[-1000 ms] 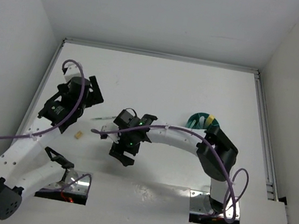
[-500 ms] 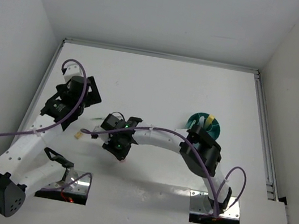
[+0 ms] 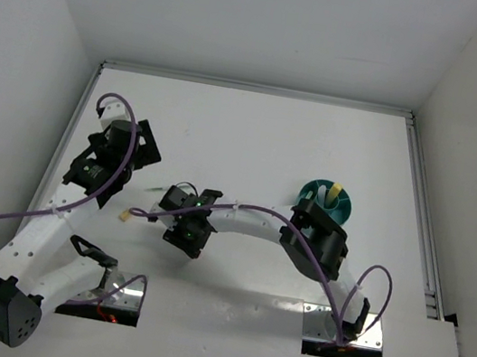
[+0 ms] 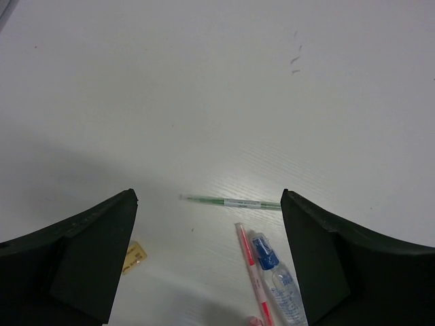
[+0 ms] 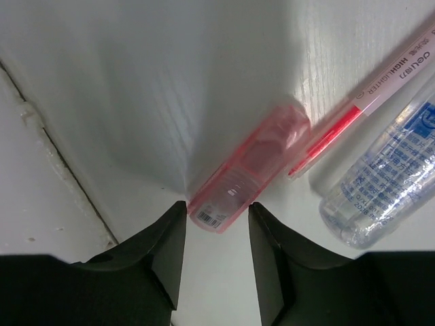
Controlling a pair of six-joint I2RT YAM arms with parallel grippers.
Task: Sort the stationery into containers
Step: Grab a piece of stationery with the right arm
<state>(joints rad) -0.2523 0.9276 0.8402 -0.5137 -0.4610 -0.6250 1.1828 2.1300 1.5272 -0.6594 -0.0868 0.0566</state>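
In the right wrist view my right gripper [image 5: 216, 210] is open, its tips close on either side of the end of a pink marker [image 5: 248, 170] lying on the table. A pink highlighter [image 5: 367, 102] and a clear-blue tube [image 5: 380, 190] lie just beyond. In the left wrist view my left gripper [image 4: 209, 224] is open and empty above a thin green pen [image 4: 234, 202], the highlighter [image 4: 253, 272], the tube [image 4: 279, 282] and a tiny yellow piece [image 4: 132, 257]. From above, the right gripper [image 3: 182, 229] is left of centre and the left gripper [image 3: 137, 152] is further left.
The round teal tub [image 3: 314, 194] stands right of centre with a yellow marker [image 3: 334, 193] in it, behind my right arm's elbow [image 3: 316, 237]. The yellow piece [image 3: 125, 214] lies between the two grippers. A seam in the table [image 5: 61, 170] runs left of the pink marker.
My right gripper has come down to the pink marker and turned a little. My left gripper has barely moved.
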